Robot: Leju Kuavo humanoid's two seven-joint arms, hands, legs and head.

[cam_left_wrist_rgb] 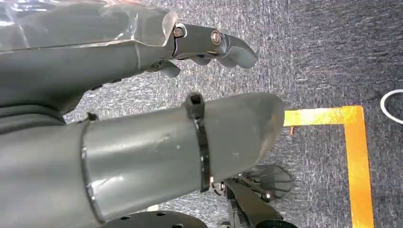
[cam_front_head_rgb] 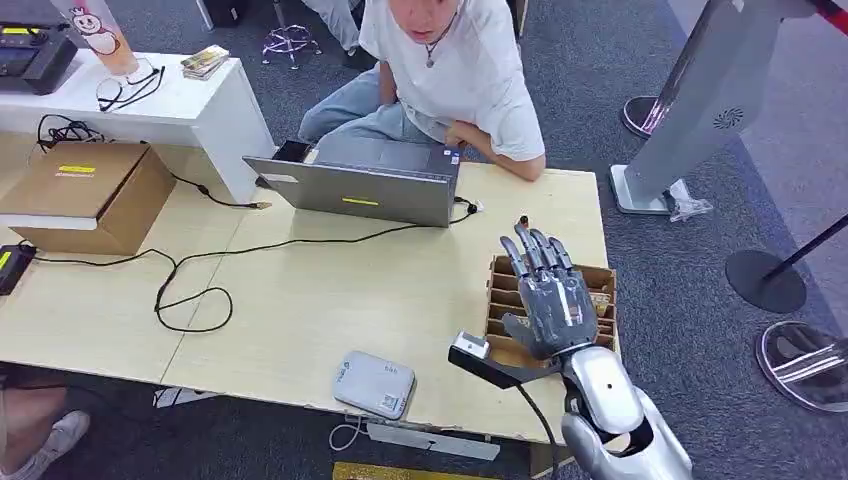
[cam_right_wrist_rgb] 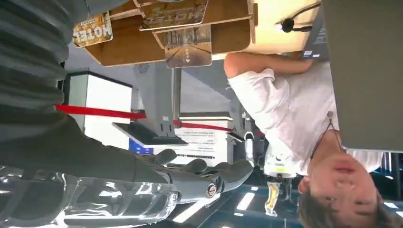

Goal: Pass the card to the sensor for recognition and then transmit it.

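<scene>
Broadly, the wooden bench [cam_front_head_rgb: 330,300] carries everything, with a person [cam_front_head_rgb: 450,70] seated at its far side behind an open laptop [cam_front_head_rgb: 365,185]. A cardboard box [cam_front_head_rgb: 85,190] sits at the left end, and a black cable [cam_front_head_rgb: 200,270] loops across the middle. Near the front edge lies the grey sensor [cam_front_head_rgb: 373,383], a flat pad with a label on its corner. At the right end stands a slotted wooden rack [cam_front_head_rgb: 598,285] and in it the cards [cam_right_wrist_rgb: 187,45], upright in their slots, printed faces showing in the right wrist view.

The right hand [cam_front_head_rgb: 547,290] hovers over the rack, fingers straight and spread, holding nothing. The left hand [cam_left_wrist_rgb: 209,40] hangs over the carpet, fingers slightly curled and empty.

My judgement is that a card is light, thin and stiff, with a glossy and likely slippery face. It should bend a little without harm, though a hard squeeze could flex it out of the fingers. The slots hide its lower part, so the sensible hold is the exposed top edge, pinched between thumb and fingertip on the two flat faces. Lifting straight up along the slot should keep it from jamming against the dividers. A light pinch near the middle of that edge would stop it swinging on the way to the sensor.
</scene>
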